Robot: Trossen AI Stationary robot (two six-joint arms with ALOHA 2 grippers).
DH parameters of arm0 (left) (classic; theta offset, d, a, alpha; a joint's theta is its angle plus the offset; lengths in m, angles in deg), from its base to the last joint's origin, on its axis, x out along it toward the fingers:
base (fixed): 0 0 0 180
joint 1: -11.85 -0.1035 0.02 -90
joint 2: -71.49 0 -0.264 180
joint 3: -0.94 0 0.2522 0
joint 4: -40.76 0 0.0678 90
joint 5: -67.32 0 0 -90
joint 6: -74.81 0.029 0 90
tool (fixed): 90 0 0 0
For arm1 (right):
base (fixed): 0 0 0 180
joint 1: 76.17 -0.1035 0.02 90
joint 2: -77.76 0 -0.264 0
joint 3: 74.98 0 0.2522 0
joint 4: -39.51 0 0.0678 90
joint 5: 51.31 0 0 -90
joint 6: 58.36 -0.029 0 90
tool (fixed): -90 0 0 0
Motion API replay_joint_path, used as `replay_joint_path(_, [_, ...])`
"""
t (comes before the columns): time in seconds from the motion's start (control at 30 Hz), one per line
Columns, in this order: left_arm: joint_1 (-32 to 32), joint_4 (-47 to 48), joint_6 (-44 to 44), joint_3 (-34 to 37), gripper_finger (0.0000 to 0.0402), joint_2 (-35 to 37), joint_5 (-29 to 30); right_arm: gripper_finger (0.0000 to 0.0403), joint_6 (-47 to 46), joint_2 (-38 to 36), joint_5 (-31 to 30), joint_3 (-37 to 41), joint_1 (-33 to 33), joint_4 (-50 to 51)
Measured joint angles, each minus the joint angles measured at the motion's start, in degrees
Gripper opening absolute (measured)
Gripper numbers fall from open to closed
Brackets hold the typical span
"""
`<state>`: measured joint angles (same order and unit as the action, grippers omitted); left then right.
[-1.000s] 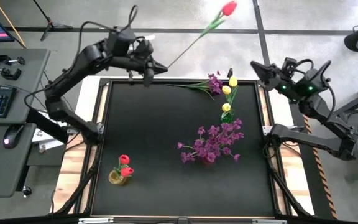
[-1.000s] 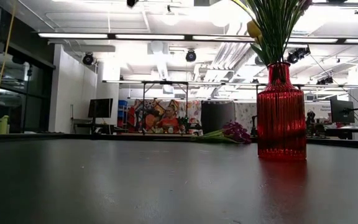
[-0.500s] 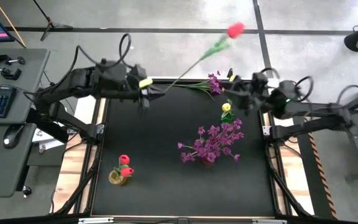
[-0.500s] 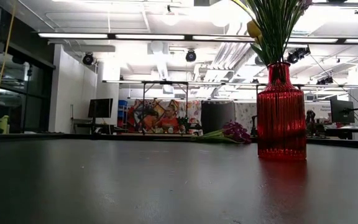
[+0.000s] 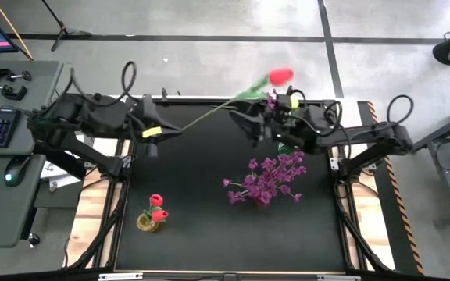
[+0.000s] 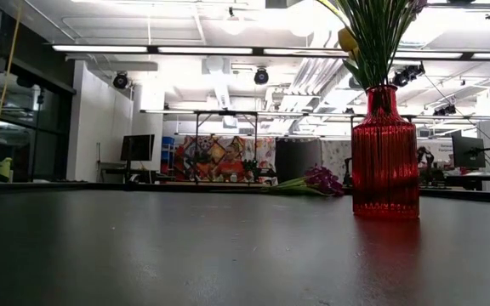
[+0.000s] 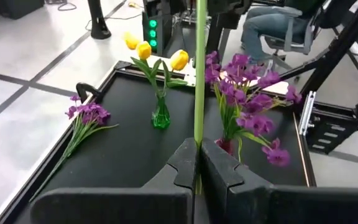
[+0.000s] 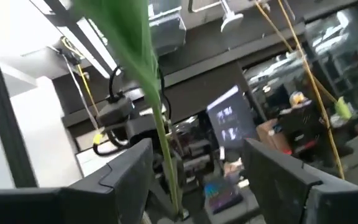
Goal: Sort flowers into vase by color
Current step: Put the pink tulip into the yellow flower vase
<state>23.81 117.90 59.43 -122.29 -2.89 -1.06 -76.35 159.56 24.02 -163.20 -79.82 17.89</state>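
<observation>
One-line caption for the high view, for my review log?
Left gripper holds a red tulip by its stem while the open right gripper reaches for it, over the far side of the table.

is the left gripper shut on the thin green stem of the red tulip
Yes, in the left wrist view the left gripper has its dark fingers pressed together on the thin green stem, which rises straight up from between them.

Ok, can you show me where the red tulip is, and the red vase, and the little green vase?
red tulip [image 5: 281, 76], high view, on its red bloom.
red vase [image 6: 385, 161], low view, on its ribbed body.
green vase [image 7: 161, 117], left wrist view, on its glass base.
</observation>
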Motion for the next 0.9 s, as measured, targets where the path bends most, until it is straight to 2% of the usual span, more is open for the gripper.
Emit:
replay_joint_path(0.23, [0.27,3.55,1.46,-0.02,0.0,0.98,0.56,0.0236,4.95,7.43,-1.73,-13.05,-0.42,3.85])
replay_joint_path(0.4, [0.27,3.6,1.38,0.02,0.0,0.76,1.7,0.0236,8.74,9.46,-4.2,-19.36,-1.08,9.42])
replay_joint_path(0.53, [0.27,3.54,-0.05,0.02,0.0,0.67,4.52,0.0236,11.05,8.97,-4.79,-20.83,-1.56,13.81])
replay_joint_path(0.73, [0.27,3.11,-1.99,0.02,0.0,0.74,7.42,0.0232,13.55,7.2,-4.87,-21.17,-2.23,14.53])
replay_joint_path(0.9, [0.27,3.12,-4.58,0.02,0.0,0.33,9.24,0.0197,13.56,5.74,-5.31,-21.18,-2.13,16.9])
